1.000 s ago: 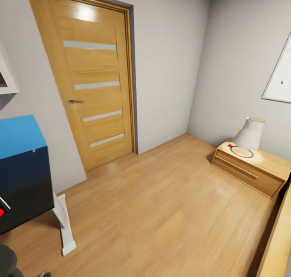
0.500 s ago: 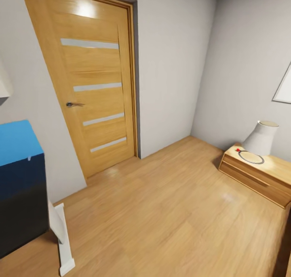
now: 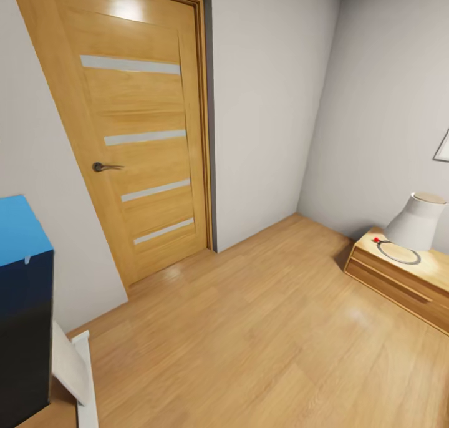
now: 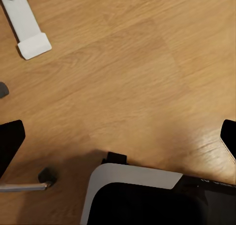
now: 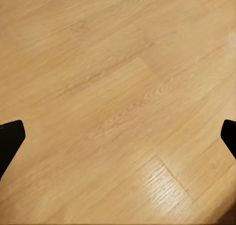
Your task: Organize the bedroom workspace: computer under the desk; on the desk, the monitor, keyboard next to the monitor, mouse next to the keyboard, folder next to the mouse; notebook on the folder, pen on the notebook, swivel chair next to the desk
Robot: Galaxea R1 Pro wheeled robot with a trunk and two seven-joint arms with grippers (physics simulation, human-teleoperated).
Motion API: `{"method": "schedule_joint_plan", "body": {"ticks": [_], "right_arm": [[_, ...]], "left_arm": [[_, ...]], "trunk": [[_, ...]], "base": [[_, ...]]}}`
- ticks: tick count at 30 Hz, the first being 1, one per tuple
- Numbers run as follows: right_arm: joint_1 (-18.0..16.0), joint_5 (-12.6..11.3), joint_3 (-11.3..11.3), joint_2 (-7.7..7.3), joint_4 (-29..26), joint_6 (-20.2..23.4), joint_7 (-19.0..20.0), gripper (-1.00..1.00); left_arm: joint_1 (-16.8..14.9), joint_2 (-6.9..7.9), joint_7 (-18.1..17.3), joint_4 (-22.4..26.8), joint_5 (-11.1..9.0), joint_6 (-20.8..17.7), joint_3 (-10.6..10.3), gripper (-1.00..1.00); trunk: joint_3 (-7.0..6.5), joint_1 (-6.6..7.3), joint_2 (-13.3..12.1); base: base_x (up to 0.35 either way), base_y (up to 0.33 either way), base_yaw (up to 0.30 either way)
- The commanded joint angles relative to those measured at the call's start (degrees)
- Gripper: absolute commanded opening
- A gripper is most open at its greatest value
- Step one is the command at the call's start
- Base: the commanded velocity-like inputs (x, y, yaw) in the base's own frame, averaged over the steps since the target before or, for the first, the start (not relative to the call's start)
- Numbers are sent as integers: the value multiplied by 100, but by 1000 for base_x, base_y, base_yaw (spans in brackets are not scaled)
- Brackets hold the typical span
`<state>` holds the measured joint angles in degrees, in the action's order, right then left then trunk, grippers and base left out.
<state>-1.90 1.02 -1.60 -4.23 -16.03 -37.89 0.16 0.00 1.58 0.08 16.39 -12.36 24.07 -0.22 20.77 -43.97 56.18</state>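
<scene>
I read no writing, brand or label anywhere. Ahead of me stands a closed wooden door (image 3: pixel 140 135) with four pale horizontal strips and a dark lever handle (image 3: pixel 103 166), set in a grey wall (image 3: pixel 268 103). The wood plank floor (image 3: pixel 249 328) runs from the door to a low wooden bedside cabinet (image 3: pixel 399 278) at the far right, cut off by the picture's edge. On it stands a white lamp (image 3: pixel 416 221) beside a dark ring (image 3: pixel 398 252) with a small red spot (image 3: pixel 376 239); what the ring is I cannot make out.

At the near left is a black box-like shape with a bright blue top (image 3: pixel 22 228), mostly cut off, so I cannot say what it is. Beside it a white leg (image 3: pixel 84 378) reaches the floor; its foot (image 4: pixel 27 25) also shows under my left wrist. That view further shows a black panel with a white rim (image 4: pixel 147 195) and a small dark caster on a chrome spoke (image 4: pixel 46 176), possibly the swivel chair's base.

None of the desk items is identifiable here. Both wrist views look down on bare floor, with the left gripper (image 4: pixel 118 141) and right gripper (image 5: pixel 118 136) having their jaws spread wide, holding nothing.
</scene>
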Motion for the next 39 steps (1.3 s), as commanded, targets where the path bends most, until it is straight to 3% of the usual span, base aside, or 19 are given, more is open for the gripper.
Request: {"method": "schedule_joint_plan", "body": {"ticks": [1,39], "right_arm": [[-3,12,-15,1,3,-17,2,100],[-3,10,-15,1,4,-17,2,100]], "left_arm": [[0,0,1,4,-20,10,-4,100],[0,0,1,4,-20,10,-4,100]], "trunk": [[6,-4,3],[6,-4,3]], "base": [[331,0,0],[331,0,14]]}}
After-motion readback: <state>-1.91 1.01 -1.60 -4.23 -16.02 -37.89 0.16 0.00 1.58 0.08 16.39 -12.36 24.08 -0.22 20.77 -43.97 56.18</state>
